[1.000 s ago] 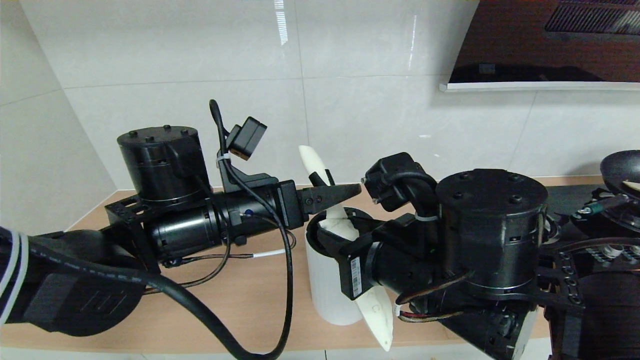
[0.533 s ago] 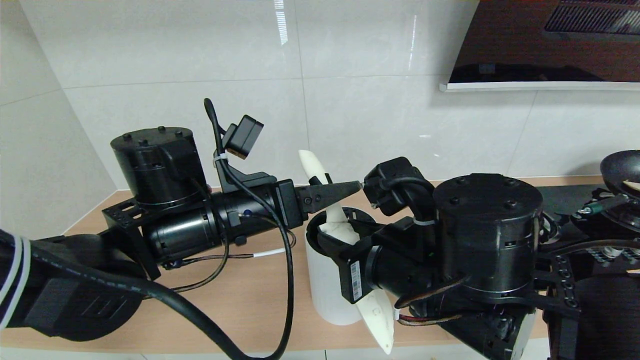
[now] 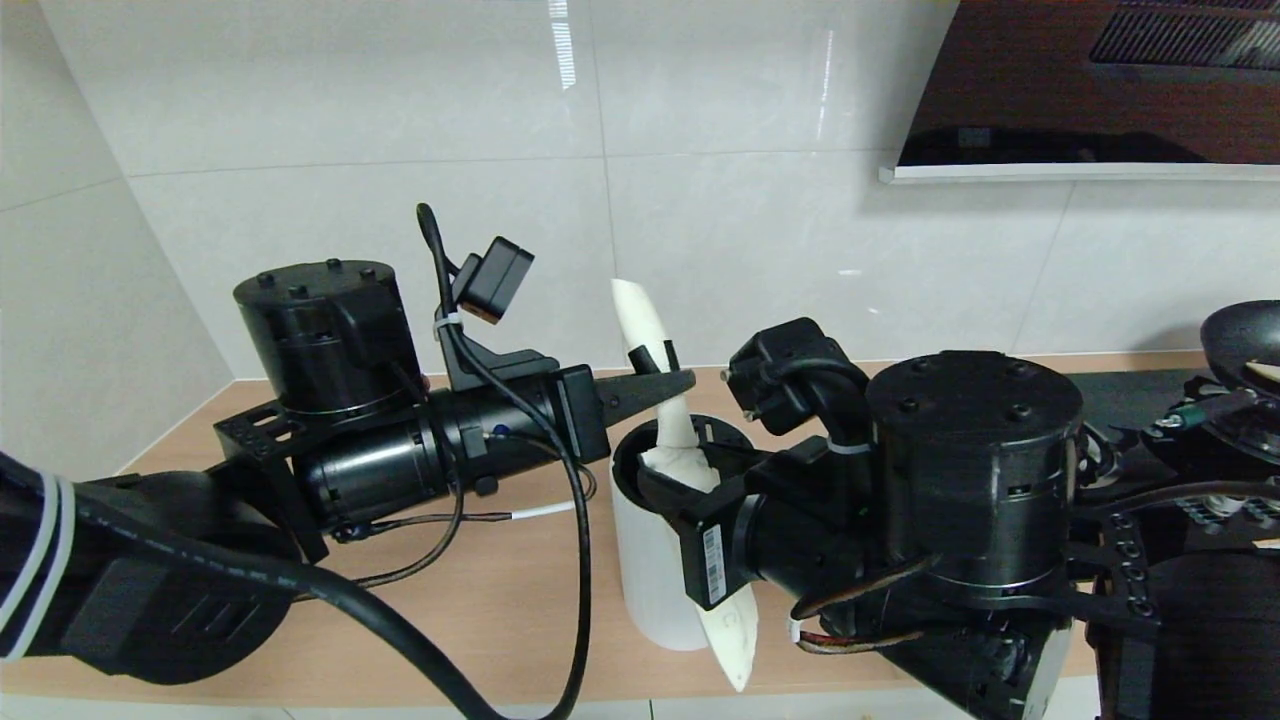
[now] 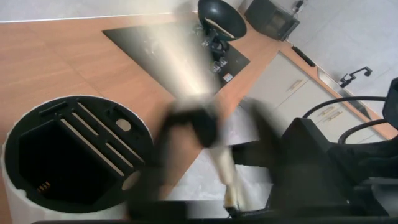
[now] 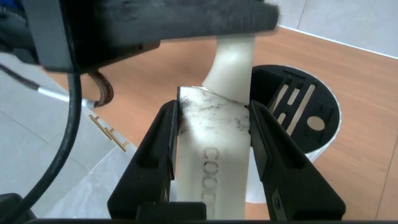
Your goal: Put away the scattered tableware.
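Head view: the left gripper (image 3: 668,380) is clamping the upper handle of the white spatula (image 3: 640,320). The right gripper (image 3: 690,490) is coming in from the right at the mouth of the white utensil holder (image 3: 645,570), which is standing on the wooden counter (image 3: 480,590). The blade tip is hanging outside the holder, on its near side, so stowing looks unfinished. The right arm is hiding its own grip.

Left wrist view: the left gripper (image 4: 193,124) and spatula (image 4: 186,68) are hard to make out. The holder's (image 4: 7,186) slotted top is lying just beside them.

Right wrist view: the right gripper (image 5: 214,162) is squeezing both edges of the spatula (image 5: 211,137) blade, with the holder (image 5: 333,134) beyond.

Next, I judge, one gripper is going to have to let go so the other can lift the spatula and lower it into a slot.
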Tool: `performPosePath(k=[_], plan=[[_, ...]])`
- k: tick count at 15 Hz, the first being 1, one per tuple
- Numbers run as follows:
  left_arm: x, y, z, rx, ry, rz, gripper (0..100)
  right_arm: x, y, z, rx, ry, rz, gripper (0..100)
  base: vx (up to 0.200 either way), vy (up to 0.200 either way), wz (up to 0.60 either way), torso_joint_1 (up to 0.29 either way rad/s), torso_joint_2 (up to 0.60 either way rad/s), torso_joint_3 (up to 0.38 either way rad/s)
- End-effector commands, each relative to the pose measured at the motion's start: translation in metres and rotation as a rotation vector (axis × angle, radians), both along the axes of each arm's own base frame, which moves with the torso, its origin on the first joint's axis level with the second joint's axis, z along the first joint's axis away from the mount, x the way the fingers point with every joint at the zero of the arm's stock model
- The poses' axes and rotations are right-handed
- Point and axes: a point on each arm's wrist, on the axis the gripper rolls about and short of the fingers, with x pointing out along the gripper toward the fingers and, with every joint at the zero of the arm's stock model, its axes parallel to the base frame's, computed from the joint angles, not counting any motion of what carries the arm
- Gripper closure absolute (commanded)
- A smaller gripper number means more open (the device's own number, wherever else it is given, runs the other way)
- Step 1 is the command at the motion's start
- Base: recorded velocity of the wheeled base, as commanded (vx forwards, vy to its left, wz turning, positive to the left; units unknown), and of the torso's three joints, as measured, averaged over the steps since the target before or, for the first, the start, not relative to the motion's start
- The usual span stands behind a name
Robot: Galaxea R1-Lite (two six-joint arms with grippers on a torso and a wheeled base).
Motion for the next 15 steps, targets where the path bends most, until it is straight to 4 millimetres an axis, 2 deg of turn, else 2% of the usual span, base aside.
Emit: performPosePath(k=[1,9,10,12,15], plan=[[0.0,0.0,0.0,0.0,0.001,0.002,100,-0.001,0.0,0.0,0.002,-0.001,0.001,100,0.0,0.0,0.0,0.0,0.0,0.0],[-0.001,0.002,0.005,-0.016,-0.021,0.014,100,0.0,0.0,0.0,0.001,0.0,-0.003,100,0.0,0.0,0.0,0.0,0.0,0.0],[-0.001,0.002,0.005,-0.016,-0.021,0.014,100,-0.001,0.0,0.0,0.001,0.002,-0.001,0,0.0,0.0,0.0,0.0,0.0,0.0],[-0.002,0.002,0.006,-0.018,-0.025,0.016,100,-0.001,-0.001,0.0,0.004,0.002,0.0,0,0.0,0.0,0.0,0.0,0.0,0.0],[-0.008,0.008,0.019,-0.039,-0.061,0.049,100,-0.004,-0.005,0.007,0.041,-0.023,-0.001,0,0.0,0.0,0.0,0.0,0.0,0.0]])
